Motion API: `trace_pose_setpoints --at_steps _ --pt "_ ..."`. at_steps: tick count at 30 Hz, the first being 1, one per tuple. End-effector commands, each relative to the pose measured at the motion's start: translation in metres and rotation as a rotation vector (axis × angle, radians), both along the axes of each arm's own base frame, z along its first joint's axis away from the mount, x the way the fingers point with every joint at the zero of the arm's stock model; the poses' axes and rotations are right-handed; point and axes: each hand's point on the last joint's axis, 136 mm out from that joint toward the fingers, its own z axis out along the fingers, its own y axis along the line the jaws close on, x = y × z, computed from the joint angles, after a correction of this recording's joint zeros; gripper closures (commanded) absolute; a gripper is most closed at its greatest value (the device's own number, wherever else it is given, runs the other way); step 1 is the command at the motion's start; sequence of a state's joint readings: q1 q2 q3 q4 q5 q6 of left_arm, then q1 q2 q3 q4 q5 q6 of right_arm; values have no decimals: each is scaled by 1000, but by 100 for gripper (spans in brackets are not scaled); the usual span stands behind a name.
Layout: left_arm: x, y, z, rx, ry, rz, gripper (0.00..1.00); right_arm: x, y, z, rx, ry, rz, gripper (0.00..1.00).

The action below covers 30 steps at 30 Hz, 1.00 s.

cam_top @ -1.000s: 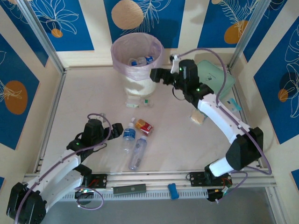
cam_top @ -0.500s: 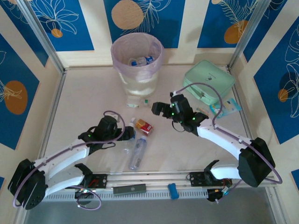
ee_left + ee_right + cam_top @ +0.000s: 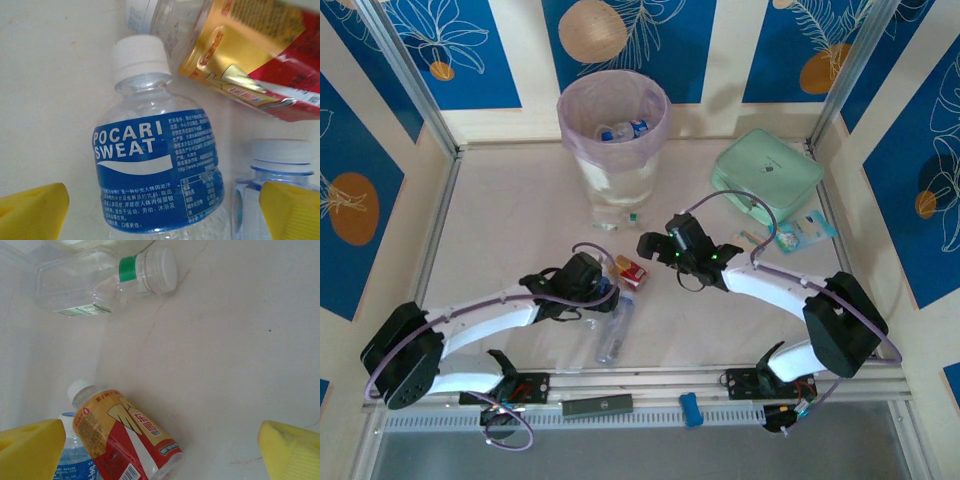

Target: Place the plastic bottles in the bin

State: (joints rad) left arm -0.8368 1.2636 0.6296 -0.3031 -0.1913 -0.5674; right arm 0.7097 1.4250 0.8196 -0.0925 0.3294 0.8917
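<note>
Left pincer point(image 3: 162, 212) is hovering spread wide around the blue-labelled bottle point(image 3: 155, 170), with both pads clear of it. Right pincer point(image 3: 161, 450) is standing spread too, the red-labelled bottle point(image 3: 125, 440) lying at 7 o'clock in its wrist view. Both bottles are lying mid-counter point(image 3: 500, 220) at 6 o'clock of the bin point(image 3: 616, 185), which is holding several more.

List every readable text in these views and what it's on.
"POCARI SWEAT": blue label of the Pocari Sweat bottle, left wrist view.
Fine print on that label: too small to read.
Red-and-gold bottle: Chinese characters and barcode, too blurred to read.
Clear bottle with green neck band: label unreadable.
</note>
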Motion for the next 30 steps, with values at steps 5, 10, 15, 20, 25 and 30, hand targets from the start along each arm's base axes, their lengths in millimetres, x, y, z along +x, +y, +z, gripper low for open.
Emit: trace_pose_setpoints --at_steps 5,10,15,20,25,30 --pt "6 -5 -4 37 -3 3 12 6 10 13 12 -20 13 1" --pt "7 -6 -10 55 -4 -14 23 5 6 11 -3 -16 5 1" --pt "7 -4 -17 69 2 -11 37 7 1 14 -26 -27 -3 1" --pt "10 -2 -12 60 -18 13 50 9 -4 17 -32 -37 -12 1" --pt "15 2 1 59 -66 30 52 9 -5 16 -29 -32 -16 1" --pt "30 10 40 49 -190 69 52 9 -5 16 -20 -30 -18 1"
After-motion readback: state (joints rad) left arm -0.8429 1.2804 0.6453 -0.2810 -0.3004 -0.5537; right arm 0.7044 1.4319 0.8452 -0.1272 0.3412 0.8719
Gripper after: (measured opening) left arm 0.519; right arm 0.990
